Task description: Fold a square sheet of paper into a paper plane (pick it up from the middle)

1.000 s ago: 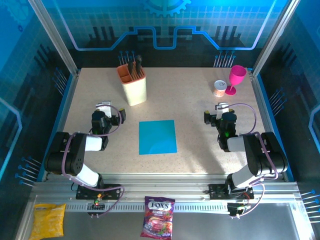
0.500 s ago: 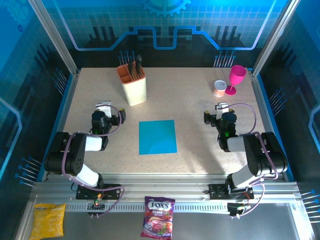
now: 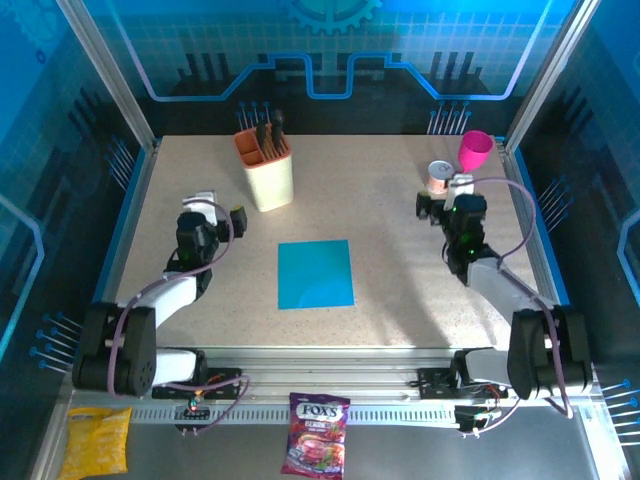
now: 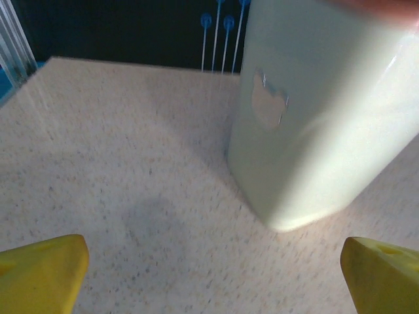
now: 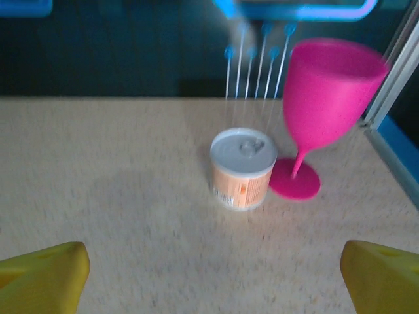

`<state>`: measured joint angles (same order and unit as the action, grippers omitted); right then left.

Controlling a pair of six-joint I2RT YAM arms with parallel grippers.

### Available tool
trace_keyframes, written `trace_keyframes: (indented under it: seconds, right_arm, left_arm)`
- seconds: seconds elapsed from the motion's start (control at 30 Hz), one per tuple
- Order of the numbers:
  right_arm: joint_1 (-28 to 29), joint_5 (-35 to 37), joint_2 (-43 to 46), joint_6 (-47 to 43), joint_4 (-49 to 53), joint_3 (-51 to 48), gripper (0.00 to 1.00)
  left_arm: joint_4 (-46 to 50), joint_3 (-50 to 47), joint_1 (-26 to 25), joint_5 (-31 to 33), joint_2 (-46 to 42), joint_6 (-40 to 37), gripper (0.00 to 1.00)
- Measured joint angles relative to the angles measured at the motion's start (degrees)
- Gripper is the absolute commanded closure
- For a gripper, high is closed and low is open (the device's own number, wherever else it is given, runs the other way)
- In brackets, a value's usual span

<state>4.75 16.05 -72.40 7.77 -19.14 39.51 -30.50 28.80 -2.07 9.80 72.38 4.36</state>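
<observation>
The square sheet of paper [image 3: 315, 274], bright cyan-blue, lies flat and unfolded in the middle of the table; the paper plane is out of view. My left gripper [image 3: 220, 206] hovers left of the sheet, well apart from it, facing the beige utensil holder [image 3: 268, 172]. Its yellow fingertips [image 4: 40, 271] stand wide open over bare table. My right gripper [image 3: 443, 193] is off to the sheet's right and further back. It is open too, fingertips [image 5: 383, 280] far apart with nothing between them.
The utensil holder [image 4: 321, 118] looms close ahead of the left gripper. A small can [image 5: 243, 167] and a pink goblet [image 5: 327, 98] stand just ahead of the right gripper, near the back right corner [image 3: 505, 150]. Snack bags [image 3: 318, 432] lie on the front rail.
Both arms have stretched out away from their bases. The right gripper moved back toward the can and goblet; the left shifted slightly back and left. The sheet stayed put.
</observation>
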Motion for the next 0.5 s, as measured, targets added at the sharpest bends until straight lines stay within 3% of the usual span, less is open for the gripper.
trace_keyframes:
  seconds: [0.2,0.5]
  right_arm:
    - [-4.9,-4.3,5.5,10.9,15.9,7.2,0.01]
    - [-2.5,-17.1,11.6,16.0,28.5,6.2,0.01]
  left_arm:
    - [20.2,12.9,-4.0,-0.2,-7.5,8.7,0.00]
    - [43.8,25.6,-23.2,0.8,-6.7,19.7,0.00]
